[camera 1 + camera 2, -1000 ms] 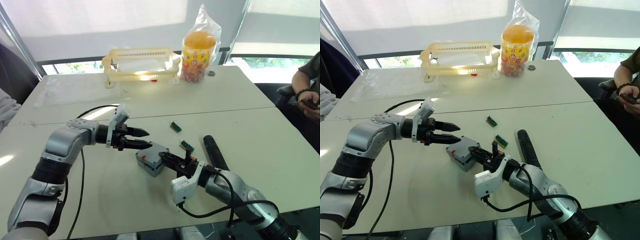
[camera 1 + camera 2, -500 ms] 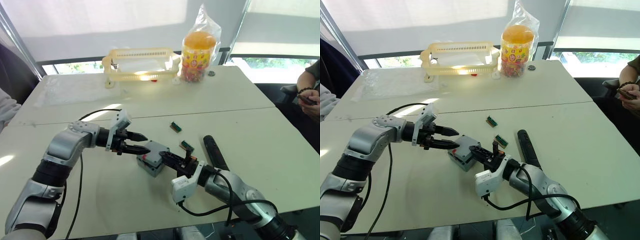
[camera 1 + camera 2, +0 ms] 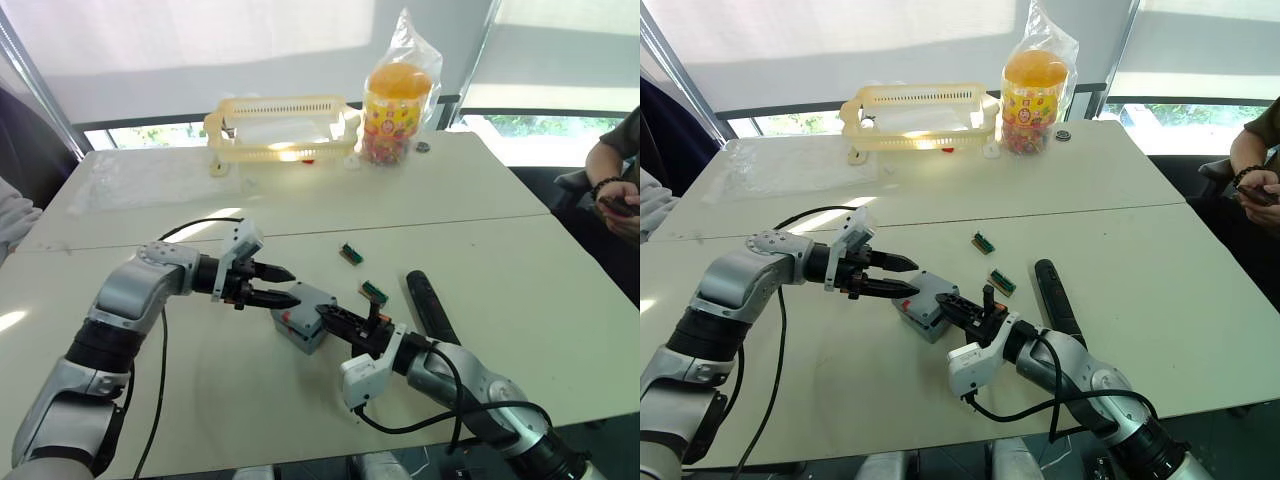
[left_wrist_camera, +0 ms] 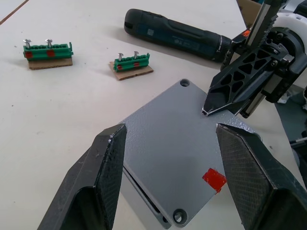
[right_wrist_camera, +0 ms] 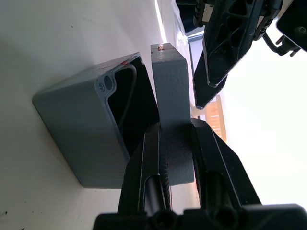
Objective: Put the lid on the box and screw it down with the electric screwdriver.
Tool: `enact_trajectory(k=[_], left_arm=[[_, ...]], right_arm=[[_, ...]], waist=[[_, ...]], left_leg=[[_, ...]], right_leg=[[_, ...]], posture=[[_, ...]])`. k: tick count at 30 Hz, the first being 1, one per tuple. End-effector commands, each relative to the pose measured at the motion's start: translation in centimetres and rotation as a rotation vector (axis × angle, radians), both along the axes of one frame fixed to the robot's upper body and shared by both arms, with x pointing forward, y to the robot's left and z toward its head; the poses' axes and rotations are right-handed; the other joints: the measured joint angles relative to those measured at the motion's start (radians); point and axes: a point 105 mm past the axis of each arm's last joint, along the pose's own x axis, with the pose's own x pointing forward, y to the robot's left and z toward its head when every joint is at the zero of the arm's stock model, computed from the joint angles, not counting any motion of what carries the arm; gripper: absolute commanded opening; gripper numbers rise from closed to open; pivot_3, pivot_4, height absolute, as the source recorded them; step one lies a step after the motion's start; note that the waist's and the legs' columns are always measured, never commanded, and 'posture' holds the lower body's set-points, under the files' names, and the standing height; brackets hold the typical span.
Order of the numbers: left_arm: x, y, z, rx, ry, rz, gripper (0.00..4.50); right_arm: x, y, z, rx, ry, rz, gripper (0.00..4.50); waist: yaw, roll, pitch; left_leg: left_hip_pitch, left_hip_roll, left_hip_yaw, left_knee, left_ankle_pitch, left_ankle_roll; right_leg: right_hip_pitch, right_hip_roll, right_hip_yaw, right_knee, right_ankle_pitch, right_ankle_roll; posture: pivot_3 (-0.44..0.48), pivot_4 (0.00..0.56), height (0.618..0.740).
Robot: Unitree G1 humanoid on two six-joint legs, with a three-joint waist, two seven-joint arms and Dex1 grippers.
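Two claws meeting over one grey box (image 3: 300,322) near the middle of the white tabletop (image 3: 520,270), in the left eye view. Left claw (image 3: 283,285) spread open, reaching from nine o'clock, fingertips just at the box's ten o'clock edge. Right claw (image 3: 345,326) coming from five o'clock, clenched on the lid (image 3: 312,303) lying over the box. Electric screwdriver (image 3: 429,306) flat on the tabletop at three o'clock of the box, apart from both claws. Two green terminal strips (image 3: 372,291) between box and screwdriver, toward one o'clock. Yellow plastic basket (image 3: 280,128) and bagged orange jar (image 3: 397,98) far off at twelve o'clock. A person's hand (image 3: 622,205) at the three o'clock edge.

Same layout in the right eye view.

In the left wrist view, fingers (image 4: 106,175) wide apart on either side of the lid (image 4: 175,153), not touching it. Red mark (image 4: 214,178) near one corner, screw holes at the corners. Right claw's tip (image 4: 211,106) meeting the lid's far edge. Screwdriver (image 4: 180,35) and strips (image 4: 132,63) beyond.

In the right wrist view, fingers (image 5: 151,165) closed on the lid's edge (image 5: 171,100), lid sitting tilted against the open box (image 5: 91,129), white wire visible inside. Left claw (image 5: 216,67) just past the lid.
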Motion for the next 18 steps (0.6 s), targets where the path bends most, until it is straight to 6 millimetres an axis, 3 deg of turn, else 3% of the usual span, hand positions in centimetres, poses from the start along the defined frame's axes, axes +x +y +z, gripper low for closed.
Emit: enact_trajectory(k=[1, 5, 18], left_arm=[[-0.3, -0.5, -0.5, 0.040, -0.057, -0.041, 3.04], [-0.2, -0.6, -1.2, 0.059, -0.067, -0.045, 3.06], [-0.6, 0.0, -2.7, 0.096, -0.044, -0.056, 3.06]], right_arm=[[-0.1, 0.0, -0.3, 0.000, 0.013, 0.001, 0.63], [-0.1, 0.0, -0.2, 0.003, 0.006, 0.001, 2.51], [-0.1, -0.9, 0.5, -0.009, -0.023, 0.010, 2.51]], waist=[[0.000, 0.000, 0.000], [0.001, -0.001, -0.001], [0.001, -0.001, -0.001]], left_leg=[[0.000, 0.000, 0.000, 0.000, 0.000, 0.000], [0.000, 0.000, 0.000, 0.000, 0.000, 0.000], [0.002, 0.000, 0.000, 0.000, 0.000, 0.000]], right_leg=[[0.000, 0.000, 0.000, 0.000, 0.000, 0.000], [0.000, 0.000, 0.000, 0.000, 0.000, 0.000], [0.002, 0.000, 0.000, 0.000, 0.000, 0.000]], posture=[[0.000, 0.150, 0.740], [0.000, 0.150, 0.740], [0.000, 0.150, 0.740]])
